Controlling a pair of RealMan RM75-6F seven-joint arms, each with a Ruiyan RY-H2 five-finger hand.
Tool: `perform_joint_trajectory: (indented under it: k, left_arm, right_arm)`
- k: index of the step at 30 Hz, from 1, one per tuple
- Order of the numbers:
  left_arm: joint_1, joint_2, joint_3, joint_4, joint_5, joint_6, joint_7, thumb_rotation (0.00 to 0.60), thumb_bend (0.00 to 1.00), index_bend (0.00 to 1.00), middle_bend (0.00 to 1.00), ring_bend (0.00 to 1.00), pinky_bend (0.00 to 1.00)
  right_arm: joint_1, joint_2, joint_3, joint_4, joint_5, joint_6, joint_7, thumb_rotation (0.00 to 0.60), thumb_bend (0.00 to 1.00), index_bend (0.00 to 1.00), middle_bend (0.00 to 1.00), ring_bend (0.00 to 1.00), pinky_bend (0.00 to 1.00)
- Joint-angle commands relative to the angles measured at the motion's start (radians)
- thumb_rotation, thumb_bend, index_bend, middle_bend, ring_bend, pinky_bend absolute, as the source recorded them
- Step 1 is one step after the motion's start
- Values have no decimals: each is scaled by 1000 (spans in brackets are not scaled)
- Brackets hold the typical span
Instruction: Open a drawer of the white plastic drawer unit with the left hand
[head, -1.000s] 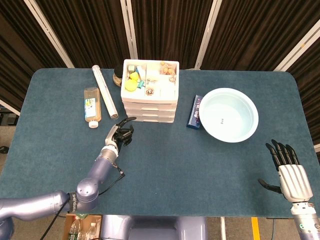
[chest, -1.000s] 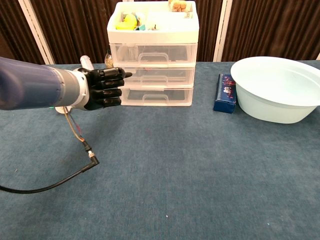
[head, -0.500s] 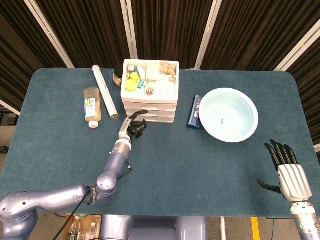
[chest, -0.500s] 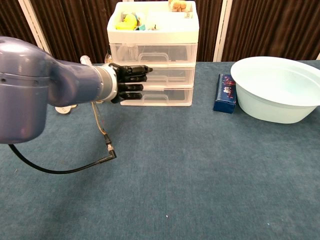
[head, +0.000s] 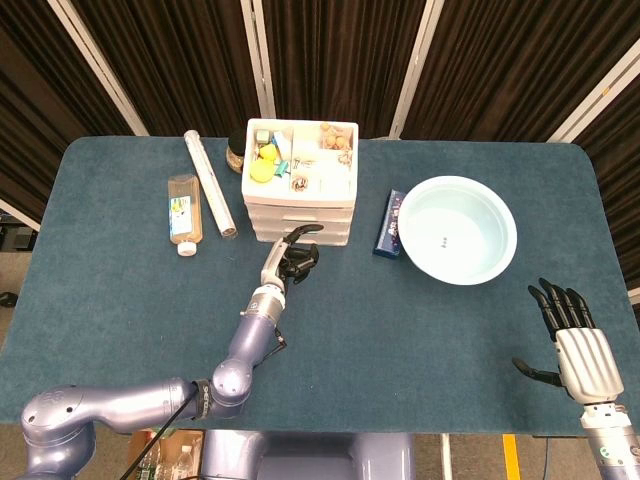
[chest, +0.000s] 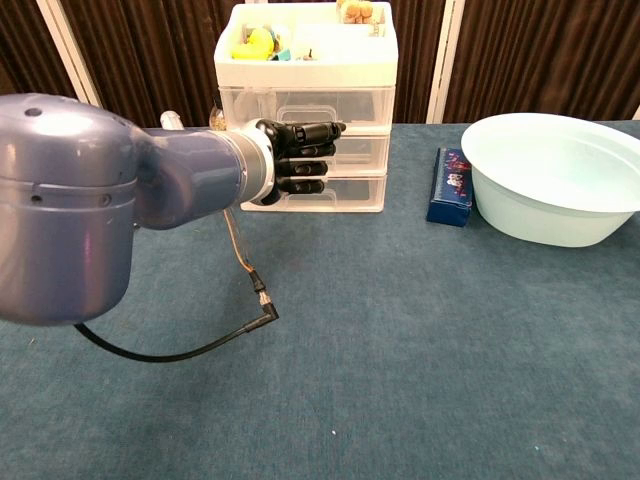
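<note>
The white plastic drawer unit (head: 300, 196) (chest: 308, 110) stands at the back middle of the table, three clear drawers all closed and an open top tray of small items. My left hand (head: 293, 259) (chest: 298, 159) is black, fingers stretched toward the unit's front, level with the middle and lowest drawers. Its fingertips lie just in front of the drawer handles; whether they touch is unclear. It holds nothing. My right hand (head: 570, 330) hovers open near the table's front right corner, fingers spread.
A light blue basin (head: 457, 229) (chest: 560, 175) sits right of the unit, with a dark blue box (head: 388, 223) (chest: 450, 186) between them. Left of the unit lie a white tube (head: 209, 183) and an amber bottle (head: 184, 209). A black cable (chest: 180, 345) hangs from my left forearm.
My left hand has travelled rightward and forward from the table's left, reaching the front of the drawer unit. The right hand has stayed put.
</note>
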Motion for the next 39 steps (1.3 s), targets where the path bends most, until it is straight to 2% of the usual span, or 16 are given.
perform_joint_trajectory:
  k: [1,13,30,39]
  left_arm:
    - [10,-5,1,-12,6,18,9,600,636,272,1000,986,977]
    - [-8,-42,-21,63,28,18,33,600,636,273,1000,986,977]
    - [-20,-69,-53,113,45,24,52,600,636,269,1000,987,977]
    - [-37,-104,-84,179,57,-20,8,600,635,274,1000,987,977]
  right_arm:
    - [-1,-1,-1,-1,-1,2,-1,600,171,0,0,0,0]
    - [-2,2,-1,-2,4,1,7,600,171,0,0,0,0]
    - [0,2,1,-3,4,1,13,600,171,0,0,0,0]
    - [2,6,3,-4,7,0,25,600,171,0,0,0,0]
